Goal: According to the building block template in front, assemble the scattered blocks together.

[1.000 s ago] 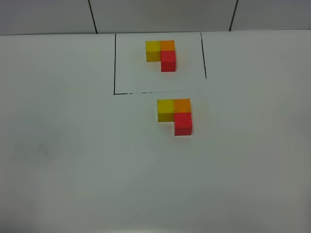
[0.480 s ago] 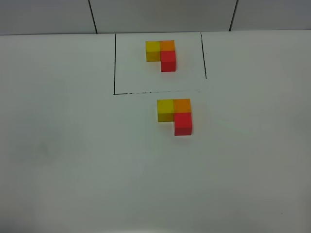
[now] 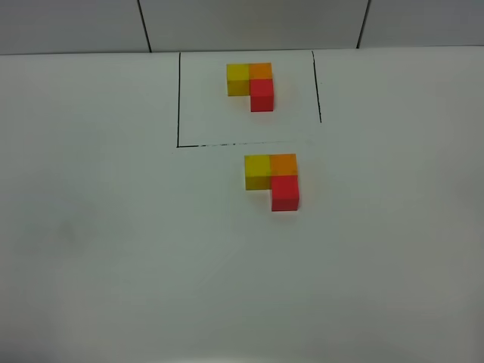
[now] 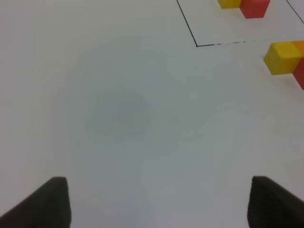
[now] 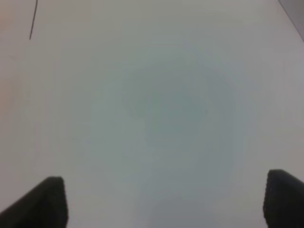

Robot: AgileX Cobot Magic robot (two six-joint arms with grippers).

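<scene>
Yellow, orange and red: the scattered blocks (image 3: 272,181) sit pressed together in an L on the white table (image 3: 113,227), just in front of the near edge of the black outlined rectangle (image 3: 178,98). I see the yellow block (image 3: 258,171) and the orange block (image 3: 283,164) side by side in a row, touching, with the red block (image 3: 285,192) touching the orange one on its near side. Inside the rectangle, toward the far edge of the table, stands the building block template (image 3: 251,85), the same L in the same colours, looking slightly smaller. The two groups are near each other but apart, with the rectangle's near line between them.

From my left wrist camera I see the left gripper (image 4: 156,202) with its two dark fingertips (image 4: 47,202) spread wide over bare table and nothing between them; the yellow block and a corner of the rectangle show off to one side, well clear of the fingers. My right wrist camera shows the right gripper (image 5: 164,199) likewise spread wide, empty, over plain white surface, with only a short stretch of black line at the picture's edge. Neither arm appears in the high view.
</scene>
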